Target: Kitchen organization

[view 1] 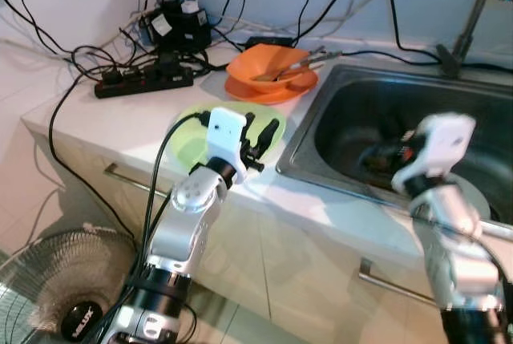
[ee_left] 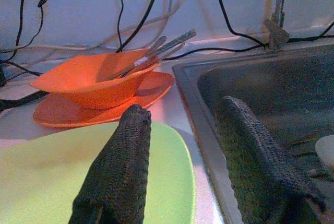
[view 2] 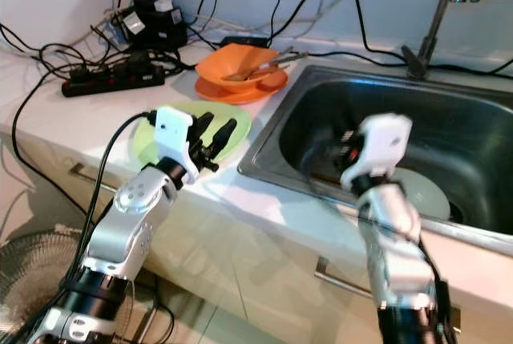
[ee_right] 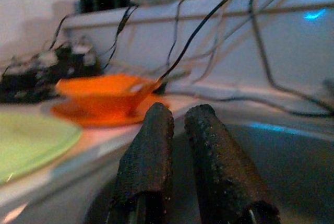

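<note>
Left claw (view 1: pixel 264 142) hovers with its two black fingers spread and nothing between them, just above the near right edge of the flat round light-green plate (view 1: pixel 188 139) on the white table (view 1: pixel 96 115). Right claw (ee_right: pixel 180 151) is held over the stainless-steel sink basin (view 1: pixel 353 111), its fingers nearly together with only a thin gap and gripping nothing. Beyond the green plate, away from the robot, an orange plastic bowl (view 1: pixel 268 67) sits on an orange saucer (view 1: pixel 264 91), with metal cutlery (view 1: pixel 300 63) lying in it, handles pointing toward the sink. I judge the left arm nearer to both plates. From the head, a pale round dish (view 2: pixel 421 192) shows low in the basin.
</note>
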`<state>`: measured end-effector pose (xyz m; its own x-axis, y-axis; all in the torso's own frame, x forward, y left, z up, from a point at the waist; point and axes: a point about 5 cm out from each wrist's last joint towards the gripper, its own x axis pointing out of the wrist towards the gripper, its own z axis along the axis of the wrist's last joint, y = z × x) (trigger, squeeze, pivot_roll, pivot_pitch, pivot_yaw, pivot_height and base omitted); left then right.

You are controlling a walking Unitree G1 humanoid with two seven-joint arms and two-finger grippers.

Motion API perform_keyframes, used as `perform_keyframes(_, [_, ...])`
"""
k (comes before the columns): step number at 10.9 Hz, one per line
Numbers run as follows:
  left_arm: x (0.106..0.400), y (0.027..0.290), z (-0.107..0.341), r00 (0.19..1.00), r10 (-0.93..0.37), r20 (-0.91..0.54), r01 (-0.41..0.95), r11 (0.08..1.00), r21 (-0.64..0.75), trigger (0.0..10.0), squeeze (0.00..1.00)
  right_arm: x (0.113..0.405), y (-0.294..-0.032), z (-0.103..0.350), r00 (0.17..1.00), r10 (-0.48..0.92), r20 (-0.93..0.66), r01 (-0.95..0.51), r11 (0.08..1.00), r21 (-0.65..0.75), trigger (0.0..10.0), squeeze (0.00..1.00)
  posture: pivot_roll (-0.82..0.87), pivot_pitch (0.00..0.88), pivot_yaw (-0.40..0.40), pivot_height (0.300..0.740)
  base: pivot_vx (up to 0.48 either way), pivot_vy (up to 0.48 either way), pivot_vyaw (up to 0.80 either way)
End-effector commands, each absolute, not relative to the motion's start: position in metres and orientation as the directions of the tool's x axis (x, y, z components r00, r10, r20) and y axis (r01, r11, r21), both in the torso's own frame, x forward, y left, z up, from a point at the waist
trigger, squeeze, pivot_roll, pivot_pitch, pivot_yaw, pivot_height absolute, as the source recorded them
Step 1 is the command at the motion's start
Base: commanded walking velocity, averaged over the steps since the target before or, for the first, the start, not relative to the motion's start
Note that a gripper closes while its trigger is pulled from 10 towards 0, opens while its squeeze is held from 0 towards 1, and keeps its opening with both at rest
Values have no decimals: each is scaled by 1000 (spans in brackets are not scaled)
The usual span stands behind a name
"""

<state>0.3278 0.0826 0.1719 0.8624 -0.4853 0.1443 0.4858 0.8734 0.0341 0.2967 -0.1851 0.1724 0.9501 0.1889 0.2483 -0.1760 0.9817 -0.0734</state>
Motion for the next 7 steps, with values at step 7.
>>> perform_keyframes(7, [310, 112, 168, 881, -444, 163, 423, 894, 149, 10000, 0, 282, -128, 149, 940, 246, 238, -264, 964, 45, 10000, 0, 39, 6, 108, 740, 0, 0, 0])
